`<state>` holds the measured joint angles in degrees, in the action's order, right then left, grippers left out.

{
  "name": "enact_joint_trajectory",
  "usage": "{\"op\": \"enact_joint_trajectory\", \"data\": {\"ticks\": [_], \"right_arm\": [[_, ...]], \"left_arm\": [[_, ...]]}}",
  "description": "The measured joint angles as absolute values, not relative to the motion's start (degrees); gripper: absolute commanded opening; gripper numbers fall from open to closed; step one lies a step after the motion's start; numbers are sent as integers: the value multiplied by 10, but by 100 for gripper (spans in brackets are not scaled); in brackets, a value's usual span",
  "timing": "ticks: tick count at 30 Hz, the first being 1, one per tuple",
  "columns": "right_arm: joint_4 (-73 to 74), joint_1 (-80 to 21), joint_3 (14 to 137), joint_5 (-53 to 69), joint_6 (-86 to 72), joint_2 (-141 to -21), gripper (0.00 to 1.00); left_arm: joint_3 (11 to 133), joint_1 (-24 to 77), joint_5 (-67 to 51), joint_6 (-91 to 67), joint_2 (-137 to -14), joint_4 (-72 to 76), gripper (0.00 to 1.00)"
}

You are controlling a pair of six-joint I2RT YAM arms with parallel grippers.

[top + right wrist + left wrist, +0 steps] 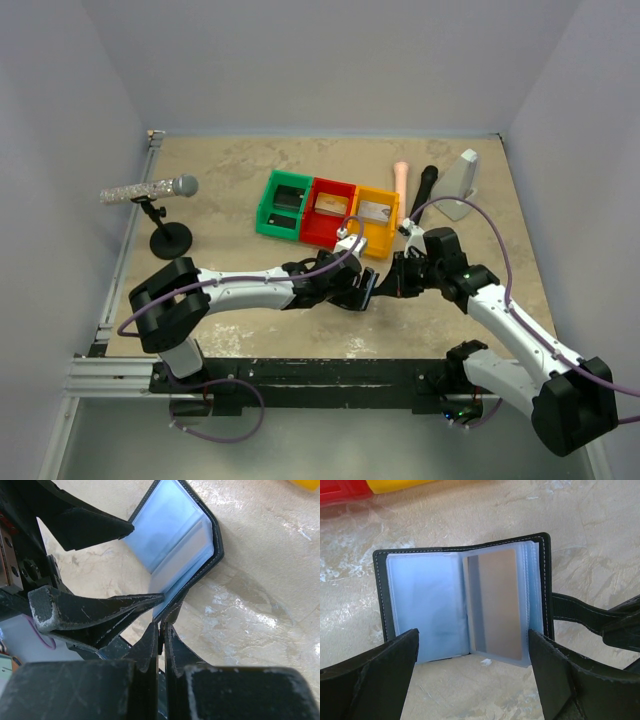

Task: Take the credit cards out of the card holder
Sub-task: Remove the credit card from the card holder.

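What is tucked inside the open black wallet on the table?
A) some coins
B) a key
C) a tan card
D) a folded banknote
C: the left wrist view shows a tan card with a grey stripe sitting in the right half of the open wallet.

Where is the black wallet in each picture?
Top view: wallet near the middle, just below the yellow bin.
Left wrist view: centre, open, tan card in its right sleeve.
Right wrist view: upper middle, seen slantwise.
Shared landmark: yellow bin, top left in left wrist view, top right corner in right.
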<state>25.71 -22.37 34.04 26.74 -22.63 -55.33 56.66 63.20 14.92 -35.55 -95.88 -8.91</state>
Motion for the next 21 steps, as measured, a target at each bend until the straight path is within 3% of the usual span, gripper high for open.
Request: {"op": "enact_joint_trajectory", "data": {"ticks": [21], "right_arm": [[257, -224, 340, 267, -226, -553, 0]], "left_arm": [[567, 627, 183, -364, -950, -105, 94]]}}
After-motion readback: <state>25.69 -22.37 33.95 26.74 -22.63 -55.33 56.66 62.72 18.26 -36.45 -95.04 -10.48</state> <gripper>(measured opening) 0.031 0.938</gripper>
